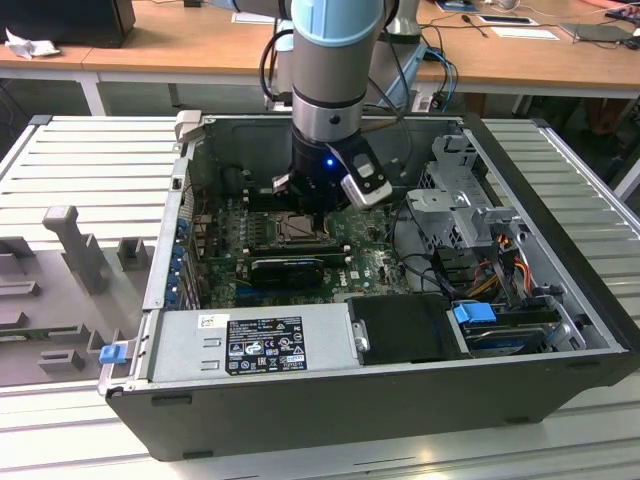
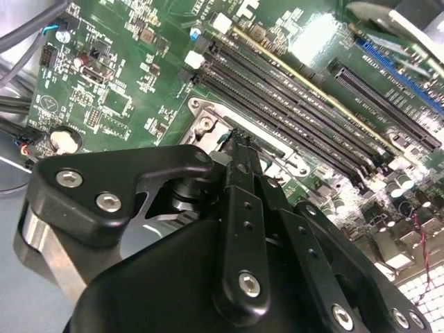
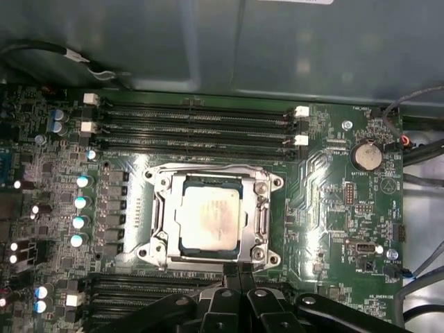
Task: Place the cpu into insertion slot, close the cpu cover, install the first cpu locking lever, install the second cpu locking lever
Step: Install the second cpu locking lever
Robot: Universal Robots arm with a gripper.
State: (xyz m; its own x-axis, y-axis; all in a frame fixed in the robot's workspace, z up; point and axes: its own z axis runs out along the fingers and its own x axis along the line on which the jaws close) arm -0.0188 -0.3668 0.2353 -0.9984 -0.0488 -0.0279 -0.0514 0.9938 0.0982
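1 cpu (image 3: 208,220) is seated in 1 insertion slot (image 3: 158,232), with 1 cpu cover (image 3: 261,201) lowered over it. The tool (image 3: 238,274) is seen closed, empty, at the slot's edge.

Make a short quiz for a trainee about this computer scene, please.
1. True or false: the cpu lies outside the insertion slot.
2. The claw is nearest to: A a screwdriver; B the insertion slot's edge; C a person's hand.
3. What colour is the circuit board around the slot?
Key: 1 false; 2 B; 3 green.
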